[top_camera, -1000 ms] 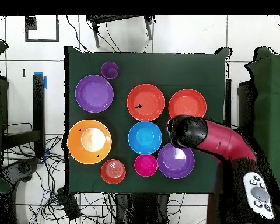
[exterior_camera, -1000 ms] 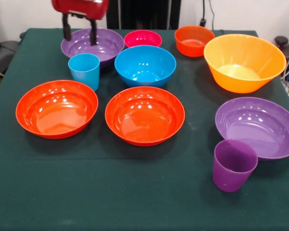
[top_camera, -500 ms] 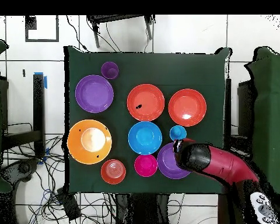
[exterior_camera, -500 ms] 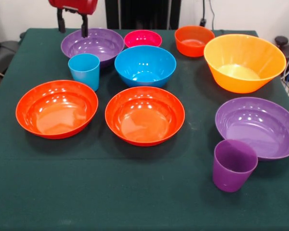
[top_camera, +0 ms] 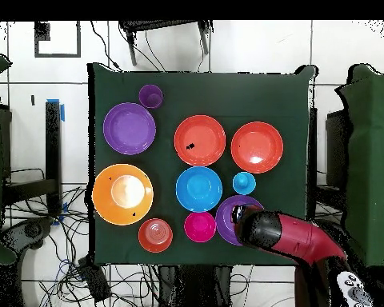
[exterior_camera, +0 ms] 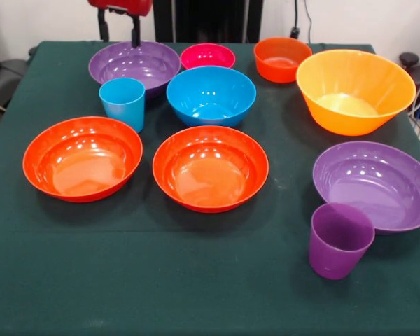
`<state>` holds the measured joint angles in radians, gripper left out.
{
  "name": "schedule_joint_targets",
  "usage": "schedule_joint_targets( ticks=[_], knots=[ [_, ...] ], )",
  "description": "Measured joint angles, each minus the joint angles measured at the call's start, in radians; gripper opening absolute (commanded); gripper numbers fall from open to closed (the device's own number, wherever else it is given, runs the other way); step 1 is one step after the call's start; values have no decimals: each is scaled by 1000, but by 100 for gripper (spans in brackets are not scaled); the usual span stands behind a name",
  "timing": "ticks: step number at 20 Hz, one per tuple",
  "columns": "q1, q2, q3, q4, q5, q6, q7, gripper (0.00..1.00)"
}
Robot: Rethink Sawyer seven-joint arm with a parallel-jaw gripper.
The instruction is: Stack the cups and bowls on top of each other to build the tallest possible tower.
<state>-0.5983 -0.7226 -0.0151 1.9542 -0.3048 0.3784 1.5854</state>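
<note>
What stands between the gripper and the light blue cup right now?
Nothing visible blocks it. The gripper hangs open above the far rim of the purple bowl, and the light blue cup stands upright just in front of that bowl with its top uncovered.

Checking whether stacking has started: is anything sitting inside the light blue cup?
No, the light blue cup stands alone and empty on the table, beside the blue bowl.

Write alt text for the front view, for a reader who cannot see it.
Eight bowls and two cups sit apart, unstacked, on a green-clothed table. The open gripper hangs above a purple bowl at the back left, behind a light blue cup. A purple cup stands front right.
</note>
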Motion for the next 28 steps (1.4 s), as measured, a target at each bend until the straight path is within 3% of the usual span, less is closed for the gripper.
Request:
schedule_joint_targets(
  ticks=[28],
  knots=[
    [1,13,29,3,0,-17,0,100]
  ],
)
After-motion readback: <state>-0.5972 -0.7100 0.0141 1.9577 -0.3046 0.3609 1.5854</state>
